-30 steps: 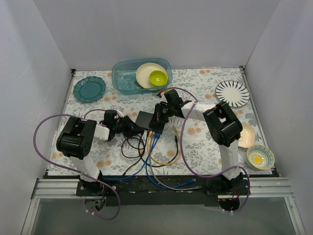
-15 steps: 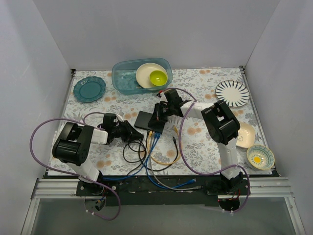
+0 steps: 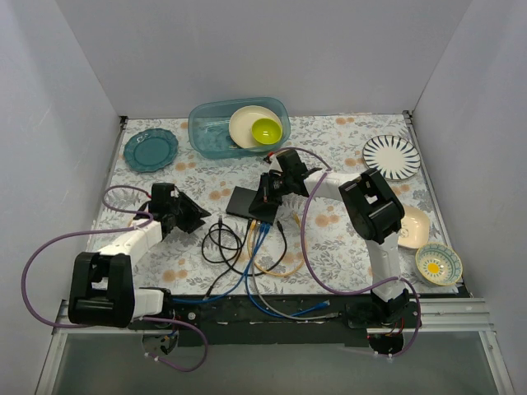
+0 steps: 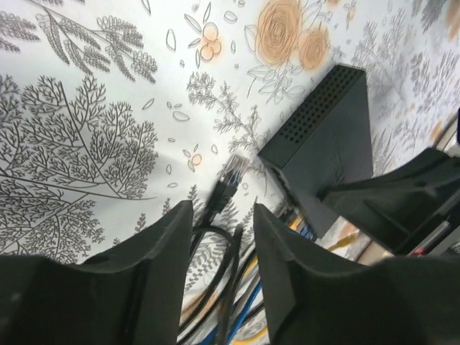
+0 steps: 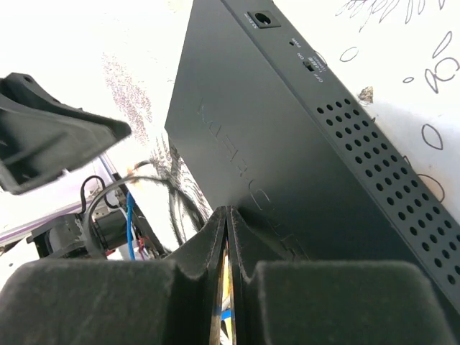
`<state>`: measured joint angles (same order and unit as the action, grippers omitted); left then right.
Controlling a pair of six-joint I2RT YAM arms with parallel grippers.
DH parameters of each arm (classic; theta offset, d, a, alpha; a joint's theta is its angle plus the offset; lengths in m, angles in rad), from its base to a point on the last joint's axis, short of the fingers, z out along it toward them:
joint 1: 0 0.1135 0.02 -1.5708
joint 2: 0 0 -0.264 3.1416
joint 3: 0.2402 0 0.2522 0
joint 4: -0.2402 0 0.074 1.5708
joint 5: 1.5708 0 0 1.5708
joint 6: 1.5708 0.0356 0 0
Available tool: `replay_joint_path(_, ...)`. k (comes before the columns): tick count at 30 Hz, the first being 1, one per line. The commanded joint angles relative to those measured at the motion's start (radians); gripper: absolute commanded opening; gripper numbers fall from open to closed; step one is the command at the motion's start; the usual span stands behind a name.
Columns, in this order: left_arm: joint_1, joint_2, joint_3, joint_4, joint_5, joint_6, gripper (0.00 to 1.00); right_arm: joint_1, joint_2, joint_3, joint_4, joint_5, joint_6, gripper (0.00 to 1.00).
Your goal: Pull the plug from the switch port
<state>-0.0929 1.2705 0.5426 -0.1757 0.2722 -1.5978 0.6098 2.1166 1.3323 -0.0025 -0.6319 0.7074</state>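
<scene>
Teal plate (image 3: 151, 150) sits far-left of the switch (image 3: 245, 200), well apart.

Left gripper (image 3: 191, 217) is left of the switch, not touching it. Its fingers (image 4: 154, 277) are spread with nothing clamped between them.

Plug (image 4: 231, 174) lies loose on the tablecloth (image 4: 86, 108), just left of the switch's vented short end and clear of it. Its clear tip points up and away from the wrist cam. Its black cable (image 3: 221, 245) coils near-left of the switch.

Switch is mid-table, flat, top face up. Its long axis runs roughly left-right in the top view, slightly skewed. The long edge facing the arm bases has blue cables (image 3: 257, 247) and a yellow cable (image 3: 272, 270) running from under it toward the bases. The sockets themselves are not visible.

Right gripper (image 3: 268, 201) is on the right end of the switch. Its fingers (image 5: 180, 287) are pressed together with only a hairline slit over the black top face. Can't tell if anything is pinched in that slit.

Teal tub (image 3: 206, 132) is just beyond the switch's far side. Striped plate (image 3: 391, 156) is far-right of the switch, well apart.
</scene>
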Motion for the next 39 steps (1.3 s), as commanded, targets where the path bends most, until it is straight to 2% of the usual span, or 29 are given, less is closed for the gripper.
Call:
replay_joint_path(1,0.001,-0.013,0.126,-0.131,-0.138,0.01,0.48,-0.004,0.046,-0.032,-0.191,0.219,-0.1,0.11)
replay_joint_path(5,0.001,0.0,0.233,-0.143,-0.144,0.045,0.54,-0.007,0.036,-0.024,-0.218,0.235,-0.112,0.11)
replay_joint_path(6,0.001,0.006,0.247,-0.122,-0.099,0.059,0.54,-0.007,0.029,-0.027,-0.217,0.247,-0.111,0.11)
replay_joint_path(8,-0.005,0.039,0.24,0.006,0.11,0.058,0.5,-0.012,0.008,-0.044,-0.217,0.261,-0.108,0.11)
replay_joint_path(11,-0.097,0.087,0.234,0.154,0.243,0.022,0.44,-0.022,-0.024,-0.071,-0.206,0.296,-0.1,0.11)
replay_joint_path(13,-0.195,0.131,0.246,0.198,0.246,0.032,0.38,-0.034,-0.035,-0.081,-0.205,0.305,-0.092,0.11)
replay_joint_path(16,-0.283,0.188,0.229,0.245,0.242,0.0,0.33,-0.048,-0.038,-0.084,-0.203,0.304,-0.089,0.11)
replay_joint_path(22,-0.301,0.253,0.152,0.283,0.194,-0.039,0.25,-0.054,-0.04,-0.097,-0.197,0.301,-0.088,0.11)
replay_joint_path(27,-0.298,0.259,0.128,0.242,0.136,-0.001,0.26,-0.054,-0.041,-0.127,-0.18,0.291,-0.079,0.1)
replay_joint_path(35,-0.298,0.348,0.091,0.3,0.147,0.001,0.34,-0.054,-0.044,-0.145,-0.172,0.296,-0.08,0.11)
replay_joint_path(39,-0.3,0.377,0.073,0.332,0.125,-0.004,0.35,-0.055,-0.047,-0.145,-0.171,0.293,-0.079,0.11)
